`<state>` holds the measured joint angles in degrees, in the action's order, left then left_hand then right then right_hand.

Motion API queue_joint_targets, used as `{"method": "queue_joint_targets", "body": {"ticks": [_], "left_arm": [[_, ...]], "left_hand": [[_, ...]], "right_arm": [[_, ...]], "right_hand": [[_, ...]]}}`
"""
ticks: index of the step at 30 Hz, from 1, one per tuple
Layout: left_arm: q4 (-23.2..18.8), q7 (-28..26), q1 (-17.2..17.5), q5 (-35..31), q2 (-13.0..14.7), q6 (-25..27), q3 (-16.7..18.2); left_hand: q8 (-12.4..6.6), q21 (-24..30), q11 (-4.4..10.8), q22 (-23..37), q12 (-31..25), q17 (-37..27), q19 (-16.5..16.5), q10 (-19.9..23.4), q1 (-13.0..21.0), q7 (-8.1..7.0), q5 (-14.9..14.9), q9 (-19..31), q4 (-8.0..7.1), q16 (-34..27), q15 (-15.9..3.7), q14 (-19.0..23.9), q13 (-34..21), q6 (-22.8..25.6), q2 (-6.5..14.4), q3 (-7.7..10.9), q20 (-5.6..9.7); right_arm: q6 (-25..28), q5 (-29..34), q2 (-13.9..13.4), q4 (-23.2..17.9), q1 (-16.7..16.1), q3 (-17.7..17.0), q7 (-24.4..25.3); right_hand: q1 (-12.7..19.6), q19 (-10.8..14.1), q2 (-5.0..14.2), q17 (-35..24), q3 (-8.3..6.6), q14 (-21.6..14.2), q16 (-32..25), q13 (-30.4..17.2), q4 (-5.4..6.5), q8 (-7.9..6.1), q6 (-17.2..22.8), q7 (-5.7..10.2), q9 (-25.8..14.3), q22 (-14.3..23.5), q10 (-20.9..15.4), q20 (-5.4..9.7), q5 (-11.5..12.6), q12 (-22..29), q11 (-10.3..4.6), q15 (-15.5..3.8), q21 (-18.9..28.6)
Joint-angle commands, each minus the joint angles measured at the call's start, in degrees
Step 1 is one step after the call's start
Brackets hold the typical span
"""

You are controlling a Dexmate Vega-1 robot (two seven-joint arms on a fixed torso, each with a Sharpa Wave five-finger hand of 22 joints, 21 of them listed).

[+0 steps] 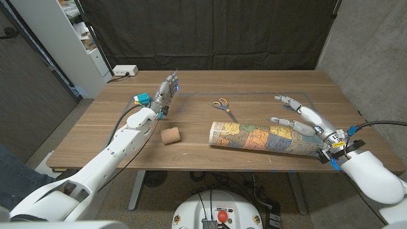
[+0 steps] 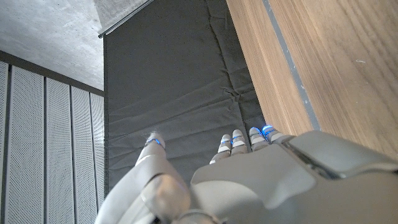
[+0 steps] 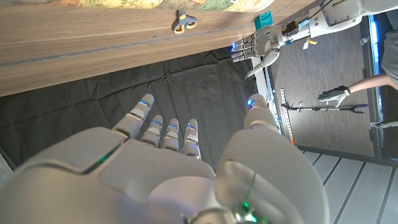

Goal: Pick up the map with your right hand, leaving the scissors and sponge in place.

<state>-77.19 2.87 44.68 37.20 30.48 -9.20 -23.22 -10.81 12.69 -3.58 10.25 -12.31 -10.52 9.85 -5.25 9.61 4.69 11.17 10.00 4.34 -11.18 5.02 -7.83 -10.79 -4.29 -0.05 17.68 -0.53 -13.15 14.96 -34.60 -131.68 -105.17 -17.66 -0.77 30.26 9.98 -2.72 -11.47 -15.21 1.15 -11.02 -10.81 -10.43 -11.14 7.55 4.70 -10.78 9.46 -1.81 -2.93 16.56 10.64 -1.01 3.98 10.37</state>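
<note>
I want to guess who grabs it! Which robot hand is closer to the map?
The right hand. It hovers open just over the map's right end, while the left hand stands far off, past the sponge.

The robot's right hand (image 3: 180, 168) reaches out with its fingers (image 3: 163, 132) spread and empty, blue lights glowing at the tips, before a black curtain (image 3: 124, 93) and the edge of a wooden table (image 3: 81, 34). Yellow-handled scissors (image 3: 184, 22) lie on the table near a strip of the map (image 3: 118, 4), while the left hand (image 3: 258, 46) stands further along with fingers apart. A person's gloved hand (image 3: 333, 95) shows at the frame's edge beside a dark rod (image 3: 323, 108).
</note>
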Motion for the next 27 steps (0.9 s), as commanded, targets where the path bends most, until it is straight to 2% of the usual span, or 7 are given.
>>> {"method": "queue_joint_targets", "body": {"ticks": [1, 4, 13, 23, 25, 27], "left_arm": [[-0.8, -0.1, 0.5, 0.2, 0.5, 0.0, 0.3], [-0.8, 0.0, 0.6, 0.3, 0.5, -0.2, 0.4], [-0.6, 0.3, 0.4, 0.3, 0.4, -0.5, 0.4], [-0.4, 0.5, 0.3, 0.4, 0.3, -0.6, 0.3], [-0.5, 0.4, 0.4, 0.3, 0.3, -0.6, 0.4], [-0.6, 0.3, 0.4, 0.3, 0.3, -0.6, 0.4]], "left_hand": [[-0.16, -0.2, 0.06, 0.2, 0.1, -0.1, 1.2, 0.0, 0.1, 0.13, -0.3, 0.3, 0.47, 0.1, -0.26, 0.2, -0.3, 0.2, 0.6, 0.12, -0.34], [-0.17, -0.2, 0.03, 0.2, 0.1, -0.1, 1.2, 0.1, 0.1, 0.12, -0.3, 0.3, 0.48, 0.1, -0.24, 0.2, -0.3, 0.3, 0.6, 0.11, -0.35], [-0.14, -0.2, 0.03, 0.2, 0.0, -0.1, 1.2, 0.2, 0.1, 0.13, -0.3, 0.3, 0.52, 0.0, -0.25, 0.3, -0.3, 0.3, 0.7, 0.08, -0.35], [-0.15, -0.3, -0.03, 0.2, 0.0, -0.1, 1.2, 0.3, 0.1, 0.09, -0.3, 0.3, 0.55, 0.1, -0.18, 0.4, -0.3, 0.3, 0.7, 0.06, -0.43], [-0.15, -0.3, -0.01, 0.2, 0.0, -0.1, 1.2, 0.3, 0.1, 0.09, -0.3, 0.3, 0.56, 0.1, -0.18, 0.4, -0.3, 0.3, 0.7, 0.05, -0.44], [-0.14, -0.3, 0.01, 0.2, 0.1, -0.1, 1.2, 0.2, 0.1, 0.13, -0.3, 0.3, 0.57, 0.1, -0.17, 0.4, -0.3, 0.3, 0.7, 0.04, -0.45]], "right_arm": [[1.3, 2.6, 0.5, -1.5, -0.7, -0.7, -1.7], [2.5, 4.9, 0.8, -2.6, -1.1, -0.6, -1.6], [5.6, 10.3, 1.1, -5.4, -1.8, -0.5, -2.1], [9.6, 15.7, 0.9, -8.3, -2.5, 0.0, -4.0], [10.5, 16.5, 0.8, -8.9, -2.7, -0.1, -4.6], [11.3, 17.6, 0.8, -9.5, -2.9, 0.0, -4.9]], "right_hand": [[1.6, 0.1, -0.35, 0.0, -0.47, 0.5, 0.1, -0.1, 0.03, -0.07, -0.6, 0.37, -0.3, 0.3, 0.7, -1.32, 0.7, -0.1, -0.12, 1.21, 0.0], [2.7, -0.7, -1.15, 0.0, -0.47, 1.2, 0.2, -0.1, 0.1, 0.11, -1.4, 0.68, -0.3, 0.3, 1.2, -2.47, 1.4, -0.1, -0.22, 1.63, -0.1], [4.7, -2.2, -2.34, -0.1, -0.53, 2.9, 0.3, -0.2, 0.31, 0.51, -3.6, 0.81, -0.4, 0.3, 2.8, -3.37, 2.8, -0.2, 0.07, 1.89, -0.2], [6.0, -4.6, -3.51, -0.2, -0.27, 5.0, 0.5, -0.2, 0.72, 0.63, -5.3, 0.74, -0.4, 0.3, 4.4, -5.12, 4.2, -0.2, 0.92, 2.5, -0.4], [6.1, -5.0, -3.79, -0.3, -0.15, 5.4, 0.4, -0.2, 0.86, 0.78, -6.1, 0.75, -0.4, 0.4, 5.2, -5.41, 4.5, -0.4, 1.07, 2.64, -0.4], [6.3, -5.4, -4.27, -0.4, 0.18, 5.9, 0.2, -0.2, 1.25, 1.23, -8.7, 0.46, -0.4, 0.4, 6.5, -5.61, 5.2, -0.4, 1.5, 2.67, -0.1]]}}
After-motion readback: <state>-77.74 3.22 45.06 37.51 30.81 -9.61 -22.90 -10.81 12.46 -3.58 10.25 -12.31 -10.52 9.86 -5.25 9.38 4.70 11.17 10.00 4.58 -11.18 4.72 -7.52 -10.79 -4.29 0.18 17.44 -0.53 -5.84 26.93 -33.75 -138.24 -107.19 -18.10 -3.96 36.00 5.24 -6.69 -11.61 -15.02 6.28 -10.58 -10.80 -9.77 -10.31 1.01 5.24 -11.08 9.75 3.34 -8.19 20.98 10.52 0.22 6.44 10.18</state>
